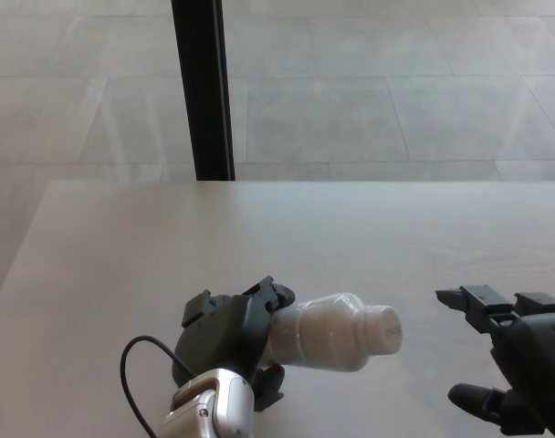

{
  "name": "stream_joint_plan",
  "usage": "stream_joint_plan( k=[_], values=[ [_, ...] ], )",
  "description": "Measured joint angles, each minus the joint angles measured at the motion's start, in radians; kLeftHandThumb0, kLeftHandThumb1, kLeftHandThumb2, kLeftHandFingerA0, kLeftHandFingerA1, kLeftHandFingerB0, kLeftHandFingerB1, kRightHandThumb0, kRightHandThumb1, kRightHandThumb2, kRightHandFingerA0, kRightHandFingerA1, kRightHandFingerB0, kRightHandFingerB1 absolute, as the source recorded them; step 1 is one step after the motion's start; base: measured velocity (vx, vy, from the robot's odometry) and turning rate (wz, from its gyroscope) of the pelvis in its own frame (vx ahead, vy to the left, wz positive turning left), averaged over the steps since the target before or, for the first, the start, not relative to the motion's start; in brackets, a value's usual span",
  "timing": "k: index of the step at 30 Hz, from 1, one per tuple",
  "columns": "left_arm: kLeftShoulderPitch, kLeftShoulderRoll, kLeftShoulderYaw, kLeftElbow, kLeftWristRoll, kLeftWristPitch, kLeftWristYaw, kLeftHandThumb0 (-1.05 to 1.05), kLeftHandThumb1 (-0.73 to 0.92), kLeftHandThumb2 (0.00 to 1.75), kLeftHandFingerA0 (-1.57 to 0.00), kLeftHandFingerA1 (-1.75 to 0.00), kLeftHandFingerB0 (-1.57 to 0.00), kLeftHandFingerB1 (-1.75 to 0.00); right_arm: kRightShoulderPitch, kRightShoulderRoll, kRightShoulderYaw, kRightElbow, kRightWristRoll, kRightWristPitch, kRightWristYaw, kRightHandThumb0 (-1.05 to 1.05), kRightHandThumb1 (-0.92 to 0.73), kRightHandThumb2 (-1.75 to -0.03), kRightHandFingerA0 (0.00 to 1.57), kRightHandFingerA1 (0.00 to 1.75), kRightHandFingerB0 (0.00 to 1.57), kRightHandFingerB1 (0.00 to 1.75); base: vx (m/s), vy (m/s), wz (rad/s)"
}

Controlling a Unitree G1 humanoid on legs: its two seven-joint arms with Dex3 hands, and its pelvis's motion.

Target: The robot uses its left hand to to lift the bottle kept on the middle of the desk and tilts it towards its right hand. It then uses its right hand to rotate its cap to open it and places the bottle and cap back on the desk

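A white plastic bottle (330, 331) lies tilted, nearly on its side, above the desk, with its white cap (383, 329) pointing to the right. My left hand (230, 339) is shut around the bottle's base end. My right hand (515, 360) stands open at the lower right, fingers spread, a short gap away from the cap and not touching it. I see nothing between its fingers.
The pale desk (287, 237) stretches back to its far edge. A black vertical post (203, 89) stands behind that edge, over a grey tiled floor. A black cable (136, 365) loops beside my left wrist.
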Motion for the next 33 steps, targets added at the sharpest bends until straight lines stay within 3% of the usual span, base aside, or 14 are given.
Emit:
stream_joint_plan(
  k=[2, 8, 9, 17, 18, 20, 21, 22, 23, 25, 26, 27, 32, 33],
  values=[
    [0.003, -0.001, 0.000, 0.000, 0.001, 0.000, 0.000, 0.10, 0.80, 0.69, -0.64, -1.07, -0.52, -0.69, -0.004, 0.003, 0.010, -0.003, 0.003, 0.012, 0.010, -0.77, -0.51, -0.61, 0.53, 1.25, 0.25, 0.45, 0.00, 0.000, 0.00],
    [0.004, -0.001, -0.005, 0.002, 0.006, 0.000, 0.000, 0.09, 0.82, 0.65, -0.63, -0.93, -0.47, -0.59, -0.031, 0.021, 0.027, -0.008, 0.008, 0.037, 0.015, -0.70, -0.57, -0.58, 0.58, 1.17, 0.29, 0.43, 0.00, 0.000, 0.00],
    [0.004, -0.001, -0.005, 0.002, 0.006, 0.000, 0.000, 0.13, 0.81, 0.73, -0.59, -1.15, -0.56, -0.73, -0.038, 0.024, 0.028, -0.008, 0.009, 0.040, 0.015, -0.70, -0.56, -0.58, 0.57, 1.22, 0.29, 0.43, 0.00, 0.000, 0.00],
    [0.007, -0.004, -0.002, 0.007, 0.007, -0.002, 0.001, 0.07, 0.82, 0.65, -0.60, -0.86, -0.47, -0.59, -0.064, 0.041, 0.031, -0.028, 0.030, 0.049, 0.010, -0.68, -0.59, -0.58, 0.68, 1.13, 0.36, 0.42, 0.00, 0.000, 0.00],
    [0.006, -0.004, -0.002, 0.007, 0.007, -0.002, 0.001, 0.06, 0.84, 0.64, -0.59, -1.01, -0.49, -0.64, -0.064, 0.043, 0.034, -0.030, 0.032, 0.050, 0.008, -0.67, -0.46, -0.89, 0.67, 1.00, 0.31, 0.54, 0.00, 0.000, 0.00],
    [0.003, -0.005, -0.002, 0.009, 0.008, -0.002, 0.001, 0.06, 0.84, 0.63, -0.61, -0.95, -0.47, -0.59, -0.064, 0.048, 0.043, -0.036, 0.036, 0.050, 0.003, -0.67, -0.46, -0.90, 0.67, 1.00, 0.30, 0.53, 0.00, 0.000, 0.00],
    [0.002, -0.007, -0.002, 0.011, 0.008, -0.002, 0.001, 0.07, 0.84, 0.65, -0.60, -1.14, -0.51, -0.77, -0.064, 0.050, 0.047, -0.037, 0.037, 0.050, 0.001, -0.71, -0.55, -0.61, 0.70, 1.16, 0.36, 0.44, 0.00, 0.000, 0.00],
    [0.002, -0.008, -0.002, 0.012, 0.008, -0.002, 0.001, 0.05, 0.85, 0.66, -0.61, -1.10, -0.46, -0.65, -0.064, 0.052, 0.051, -0.039, 0.039, 0.050, 0.000, -0.66, -0.46, -0.90, 0.68, 0.99, 0.29, 0.54, 0.00, 0.000, 0.00],
    [0.001, -0.010, -0.001, 0.014, 0.008, -0.002, 0.001, 0.05, 0.83, 0.65, -0.62, -1.05, -0.46, -0.59, -0.064, 0.054, 0.054, -0.041, 0.040, 0.050, -0.001, -0.73, -0.53, -0.63, 0.70, 1.16, 0.36, 0.44, 0.00, 0.000, 0.00],
    [0.000, -0.014, 0.002, 0.017, 0.008, -0.001, 0.002, 0.04, 0.82, 0.66, -0.63, -0.98, -0.46, -0.58, -0.063, 0.061, 0.062, -0.052, 0.041, 0.051, -0.001, -0.73, -0.53, -0.63, 0.70, 1.17, 0.36, 0.44, 0.00, 0.000, 0.00],
    [-0.002, -0.016, 0.003, 0.019, 0.008, -0.001, 0.002, 0.11, 0.64, 0.94, -0.63, -0.85, -0.39, -0.61, -0.062, 0.064, 0.066, -0.057, 0.041, 0.052, -0.001, -0.70, -0.47, -0.90, 0.66, 1.03, 0.29, 0.53, 0.00, 0.000, 0.00],
    [-0.003, -0.016, 0.002, 0.019, 0.008, -0.001, 0.002, 0.07, 0.81, 0.67, -0.62, -0.90, -0.45, -0.57, -0.059, 0.067, 0.072, -0.063, 0.041, 0.053, -0.001, -0.70, -0.47, -0.90, 0.67, 1.00, 0.30, 0.53, 0.00, 0.000, 0.00],
    [-0.006, -0.018, 0.001, 0.021, 0.008, 0.001, 0.000, 0.07, 0.82, 0.68, -0.64, -1.07, -0.46, -0.61, -0.041, 0.081, 0.105, -0.079, 0.041, 0.057, -0.001, -0.62, -0.44, -0.90, 0.69, 1.02, 0.30, 0.54, 0.00, 0.000, 0.00],
    [-0.006, -0.019, 0.003, 0.021, 0.008, 0.001, 0.000, 0.08, 0.84, 0.66, -0.64, -1.15, -0.51, -0.66, -0.039, 0.082, 0.110, -0.080, 0.041, 0.058, -0.001, -0.69, -0.53, -0.63, 0.68, 1.33, 0.37, 0.43, 0.00, 0.000, 0.00]
  ],
)
